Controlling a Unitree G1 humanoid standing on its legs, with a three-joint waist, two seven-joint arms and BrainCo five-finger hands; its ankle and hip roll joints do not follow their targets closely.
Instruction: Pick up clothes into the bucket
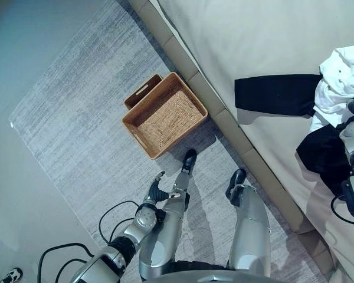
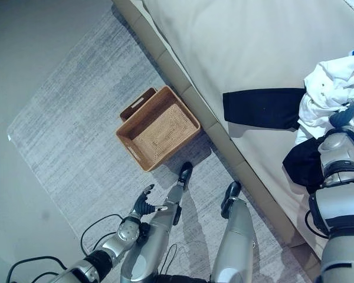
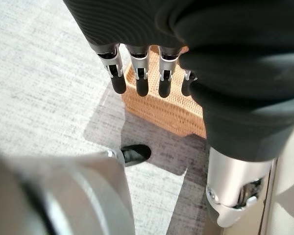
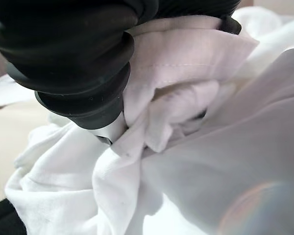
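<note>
A white shirt (image 1: 341, 76) lies bunched on the beige bed (image 1: 253, 35) at the right, on top of a black garment (image 1: 276, 94) with one sleeve stretched out to the left. My right hand (image 2: 344, 116) is pushed into the white shirt (image 4: 210, 147), and the cloth hides its fingers. An empty woven basket (image 1: 138, 140) stands on the rug beside the bed's edge. My left hand (image 1: 158, 190) hangs low over the rug short of the basket (image 3: 171, 110), its fingers (image 3: 137, 81) relaxed and holding nothing.
A grey rug (image 1: 76, 130) covers the floor under the basket. A second woven piece (image 1: 143, 90) leans behind the basket. The bed's padded edge (image 1: 236, 138) runs diagonally between basket and clothes. A person's shoe (image 1: 12, 275) shows at the lower left.
</note>
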